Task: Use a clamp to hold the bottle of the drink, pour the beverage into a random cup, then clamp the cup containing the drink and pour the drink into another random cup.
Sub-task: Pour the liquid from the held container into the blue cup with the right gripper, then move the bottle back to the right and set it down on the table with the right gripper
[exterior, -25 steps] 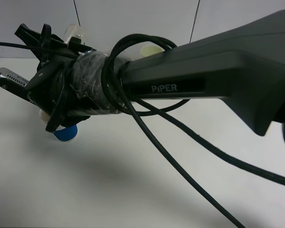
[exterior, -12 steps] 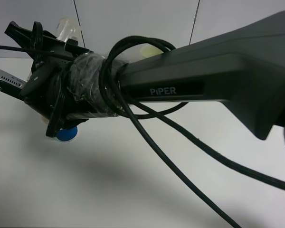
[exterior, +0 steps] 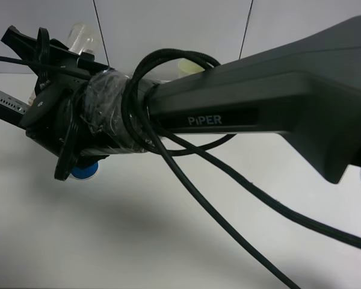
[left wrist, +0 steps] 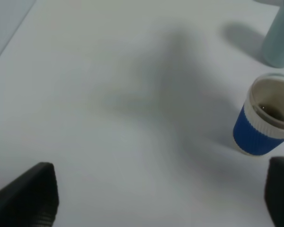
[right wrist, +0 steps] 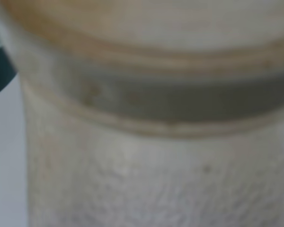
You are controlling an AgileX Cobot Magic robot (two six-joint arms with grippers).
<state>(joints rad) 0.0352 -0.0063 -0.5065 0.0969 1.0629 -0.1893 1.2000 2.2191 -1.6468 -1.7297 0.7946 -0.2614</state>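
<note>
- Your black right pincer (exterior: 54, 51) pinched the translucent whitish plastic bottle (exterior: 79, 37), tilted.
- Your left pincer (left wrist: 156, 198) stood spread.
- The blue-sleeved clear plastic cup (left wrist: 262, 125) stood upright on the white bench (left wrist: 109, 94), holding dark brown liquid (left wrist: 273, 112).

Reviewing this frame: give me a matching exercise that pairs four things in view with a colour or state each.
Things:
1. bottle
2. sleeved cup
3. left gripper
4. plain cup

Colours or states:
A. open, holding nothing
B. blue sleeve, a little dark liquid at the bottom
C. pale teal
D. whitish, fills the right wrist view, blurred

Pairs: 1-D, 2-B, 3-A, 4-C
</note>
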